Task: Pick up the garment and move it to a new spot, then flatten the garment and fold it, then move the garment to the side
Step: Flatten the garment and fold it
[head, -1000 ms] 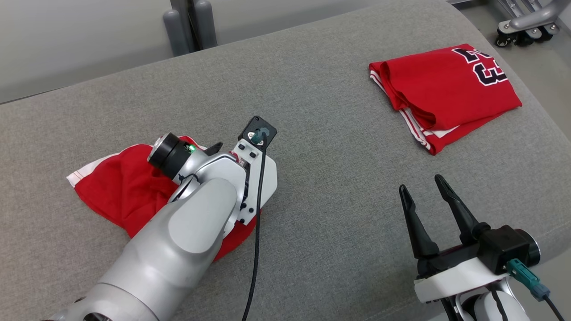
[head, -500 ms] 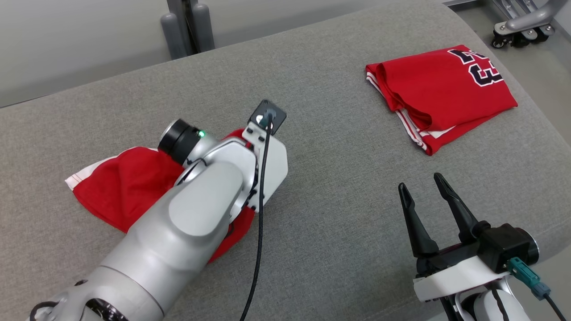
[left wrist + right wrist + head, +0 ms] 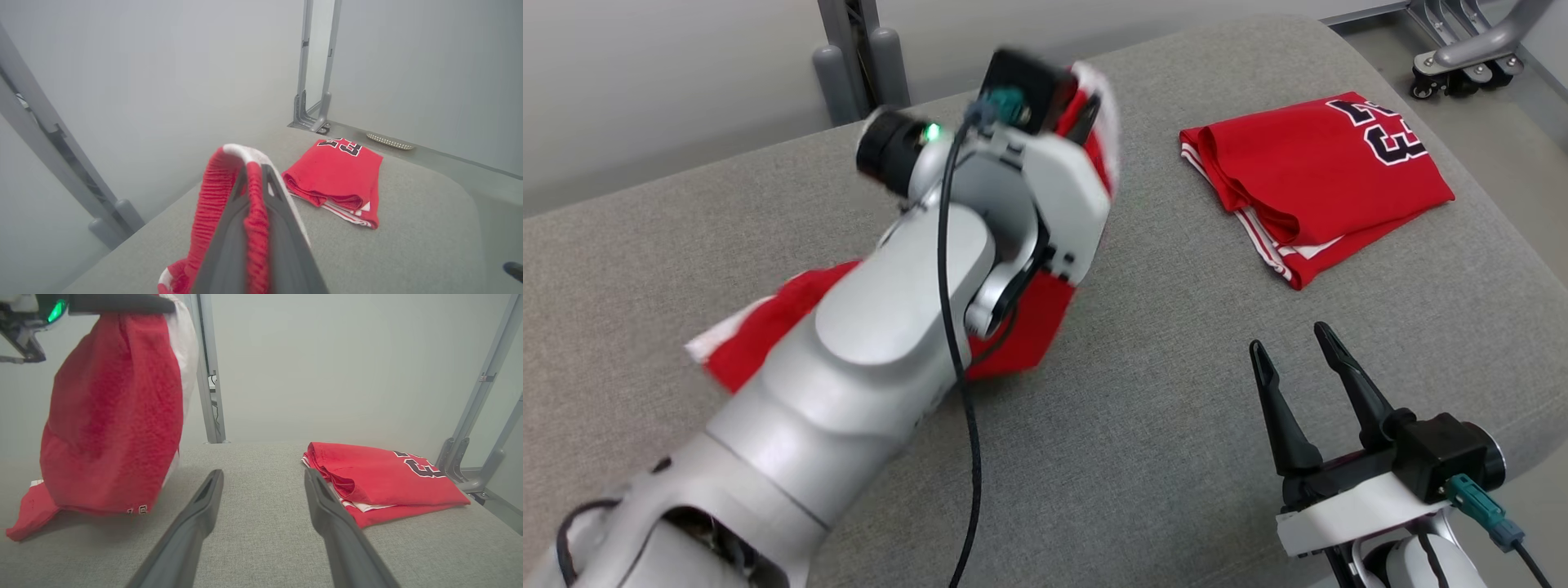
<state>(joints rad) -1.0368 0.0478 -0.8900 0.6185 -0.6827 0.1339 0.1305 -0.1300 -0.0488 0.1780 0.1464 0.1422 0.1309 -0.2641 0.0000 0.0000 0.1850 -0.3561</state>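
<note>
A red garment [image 3: 1025, 322] with white trim hangs from my left gripper [image 3: 1088, 110], which is shut on its ribbed band above the grey padded table [image 3: 1143, 392]. The garment's lower end still rests on the table at the left [image 3: 743, 347]. In the left wrist view the band [image 3: 210, 196] wraps over the closed fingers [image 3: 282, 228]. The right wrist view has the garment [image 3: 114, 416] dangling at the upper left. My right gripper [image 3: 1290, 339] stands open and empty near the table's front right, fingers [image 3: 196, 514] spread over bare fabric.
A folded red jersey [image 3: 1315, 180] with dark numbers lies at the table's far right, also seen in the wrist views [image 3: 339, 171] [image 3: 380, 477]. Grey metal posts [image 3: 849, 49] stand behind the table. A wheeled stand [image 3: 1462, 41] is beyond the right corner.
My left gripper closed on the garment and rose up and away toward the table's far side, lifting the cloth. The right gripper stayed put. The head camera shifted slightly.
</note>
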